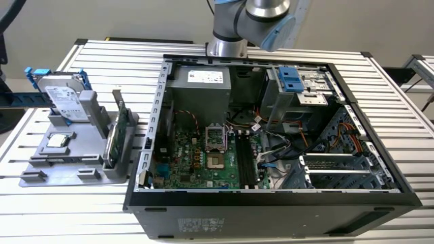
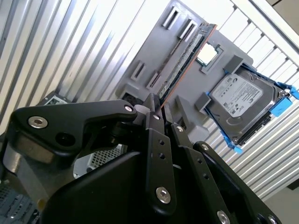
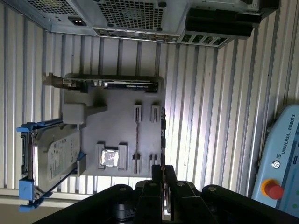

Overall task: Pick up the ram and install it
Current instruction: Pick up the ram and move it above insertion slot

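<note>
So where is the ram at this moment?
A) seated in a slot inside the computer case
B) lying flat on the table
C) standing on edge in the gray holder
C: in the second wrist view the ram stands on edge in the gray holder, outside the computer case.

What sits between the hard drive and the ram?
A square processor chip sits between the hard drive and the ram, in both wrist views.

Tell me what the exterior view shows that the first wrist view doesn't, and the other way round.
Exterior view: the motherboard inside the open case, and the arm. First wrist view: the ram standing edge-on in the gray holder, the claw holding another ram stick, a pendant with a red button. Both: that holder, the hard drive, the green card.
</note>
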Action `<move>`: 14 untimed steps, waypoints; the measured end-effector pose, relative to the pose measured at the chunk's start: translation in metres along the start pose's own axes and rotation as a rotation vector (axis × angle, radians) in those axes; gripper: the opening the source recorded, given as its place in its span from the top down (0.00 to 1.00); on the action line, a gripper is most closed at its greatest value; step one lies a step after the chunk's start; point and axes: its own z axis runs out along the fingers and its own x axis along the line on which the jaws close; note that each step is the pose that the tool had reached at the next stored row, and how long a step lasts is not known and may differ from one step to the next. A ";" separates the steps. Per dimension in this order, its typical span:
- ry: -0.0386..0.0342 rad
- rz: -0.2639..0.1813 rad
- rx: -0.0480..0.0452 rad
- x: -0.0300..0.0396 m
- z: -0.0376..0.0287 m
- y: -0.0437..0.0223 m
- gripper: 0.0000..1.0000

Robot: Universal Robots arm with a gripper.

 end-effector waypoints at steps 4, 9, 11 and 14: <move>0.0001 0.000 0.0021 -0.0001 -0.0007 0.0018 1.00; 0.0003 0.000 0.0046 -0.0002 -0.0017 0.0037 1.00; 0.0004 0.000 0.0054 -0.0003 -0.0021 0.0047 1.00; 0.0004 0.000 0.0064 -0.0004 -0.0026 0.0063 1.00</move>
